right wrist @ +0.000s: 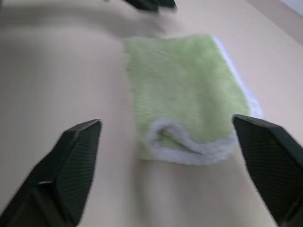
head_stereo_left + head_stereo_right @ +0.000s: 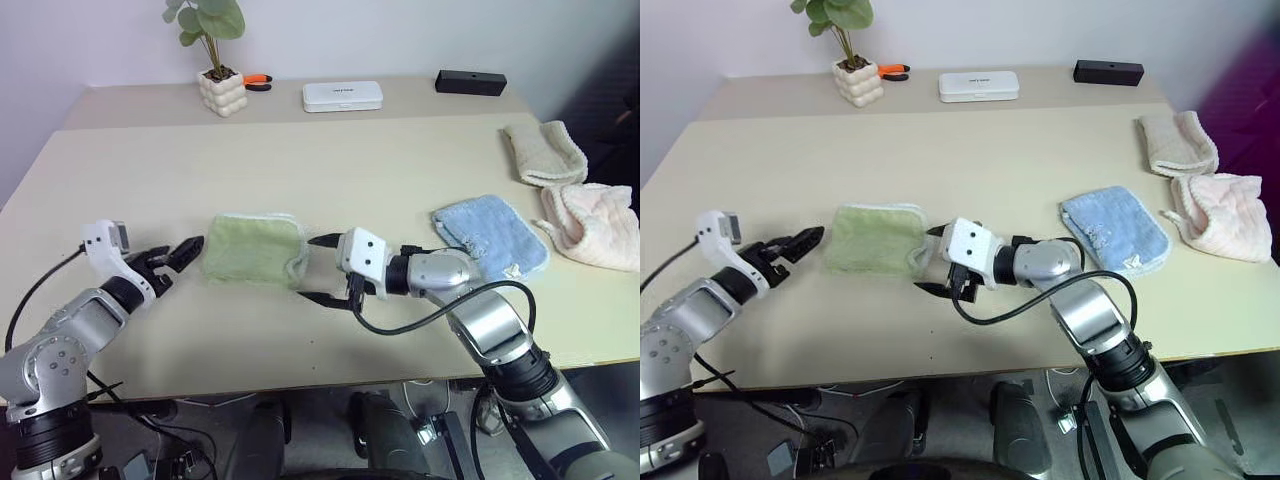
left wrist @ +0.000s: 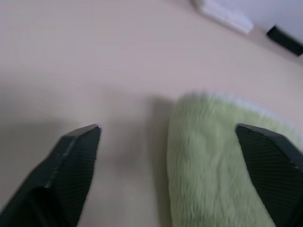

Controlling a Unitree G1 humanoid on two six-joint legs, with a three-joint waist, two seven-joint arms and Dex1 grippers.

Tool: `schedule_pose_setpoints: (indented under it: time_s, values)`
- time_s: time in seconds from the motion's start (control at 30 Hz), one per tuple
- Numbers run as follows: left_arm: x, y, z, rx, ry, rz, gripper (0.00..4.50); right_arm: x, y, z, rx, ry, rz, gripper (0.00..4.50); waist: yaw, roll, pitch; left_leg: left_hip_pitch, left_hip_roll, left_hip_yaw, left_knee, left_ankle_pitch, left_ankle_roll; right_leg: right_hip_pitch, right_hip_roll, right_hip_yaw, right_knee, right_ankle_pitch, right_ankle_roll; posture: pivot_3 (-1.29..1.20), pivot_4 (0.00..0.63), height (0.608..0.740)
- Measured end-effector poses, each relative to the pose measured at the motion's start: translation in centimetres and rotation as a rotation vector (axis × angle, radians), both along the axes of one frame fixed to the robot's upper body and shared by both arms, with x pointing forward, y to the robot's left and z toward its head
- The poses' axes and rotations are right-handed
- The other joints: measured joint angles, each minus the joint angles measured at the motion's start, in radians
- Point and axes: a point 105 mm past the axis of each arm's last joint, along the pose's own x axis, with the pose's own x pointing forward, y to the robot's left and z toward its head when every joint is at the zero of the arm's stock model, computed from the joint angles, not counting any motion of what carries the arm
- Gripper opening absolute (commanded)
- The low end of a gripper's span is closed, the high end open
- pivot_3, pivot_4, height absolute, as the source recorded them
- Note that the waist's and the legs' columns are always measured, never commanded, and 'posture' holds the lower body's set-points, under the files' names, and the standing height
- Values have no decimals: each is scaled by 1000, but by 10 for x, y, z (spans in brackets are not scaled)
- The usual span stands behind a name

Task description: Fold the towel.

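Observation:
The towel [image 2: 250, 250] is light green with a thin white edge and lies folded into a small rectangle near the table's front. My left gripper [image 2: 185, 256] sits just off its left end, open, with nothing between its fingers. In the left wrist view, the towel [image 3: 213, 165] lies ahead between the spread fingertips [image 3: 80, 151]. My right gripper [image 2: 308, 268] is at the towel's right end, open, and holds nothing. In the right wrist view, the towel [image 1: 184, 94] shows a curled white hem at its near edge, apart from the fingers [image 1: 75, 156].
A light blue towel [image 2: 490, 238] lies to the right of my right arm. A cream towel [image 2: 545, 152] and a pale pink towel [image 2: 595, 225] lie further right. At the back stand a potted plant [image 2: 222, 90], orange-handled pliers [image 2: 257, 81], a white box [image 2: 342, 96] and a black box [image 2: 470, 82].

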Motion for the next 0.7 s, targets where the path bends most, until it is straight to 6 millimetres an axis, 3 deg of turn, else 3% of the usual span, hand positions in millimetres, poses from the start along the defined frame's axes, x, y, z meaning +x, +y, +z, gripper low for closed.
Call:
schedule_pose_setpoints:
  time_s: [0.1, 0.23, 0.37, 0.53, 0.57, 0.7]
  values:
    - [3, -19, -15, -81, 55, -38, 4448, -1, 1, 0, 9, -3, -3, 4500, 5, -1, 0, 0, 0, 0, 0, 0, 0, 0, 0, 0, 0, 0, 0, 0, 150, 738]
    - [7, -37, -15, -137, 68, -102, 4448, 1, 0, 1, 10, -19, -15, 4500, 9, -1, -1, 0, -1, 0, 1, 1, -1, 2, -1, 0, 0, 0, 0, 0, 150, 738]
    - [7, -61, -20, -176, 100, -184, 2715, 2, -1, 1, 2, -42, -25, 4500, 7, -2, -1, 0, -1, 0, 1, 1, -1, 2, -1, 0, 0, 0, 0, 0, 150, 738]
    - [6, -73, -25, -225, 118, -213, 298, 3, -4, -4, -10, -47, -47, 4500, 6, -2, -1, 0, -1, 0, 1, 1, -1, 2, -1, 0, 0, 0, 0, 0, 150, 738]
    - [6, -74, -25, -229, 117, -212, 49, 3, -4, -4, -13, -48, -50, 4500, 6, -2, -1, 0, -1, 0, 1, 1, -1, 2, -1, 0, 0, 0, 0, 0, 150, 738]
    - [15, -70, -23, -275, 89, -142, 49, 2, -4, -3, -11, -57, -49, 4500, 7, -2, -1, 0, -1, -1, 1, 1, -1, 2, -1, 0, 0, 0, 0, 0, 150, 738]
